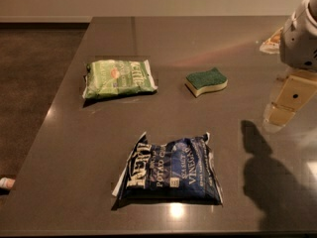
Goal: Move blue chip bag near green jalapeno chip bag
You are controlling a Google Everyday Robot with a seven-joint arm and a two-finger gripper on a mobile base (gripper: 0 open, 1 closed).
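One flat, crinkly navy foil chip bag (pixel 169 170) could slip from a shallow pinch. Tan tool (pixel 286 104) hangs at right, its fingers spread.

Right of the sponge (pixel 206 81), the tool (pixel 283 110) hangs over the bench (pixel 69 148) and is cut off by the picture's right edge, so only part of its white housing and tan lower part shows. Behind the sponge and to its right, an orange-and-white thing (pixel 270 42) is half hidden by that housing and cannot be identified. Far left of the sponge, a small pale object (pixel 5 183) is cut by the left edge.
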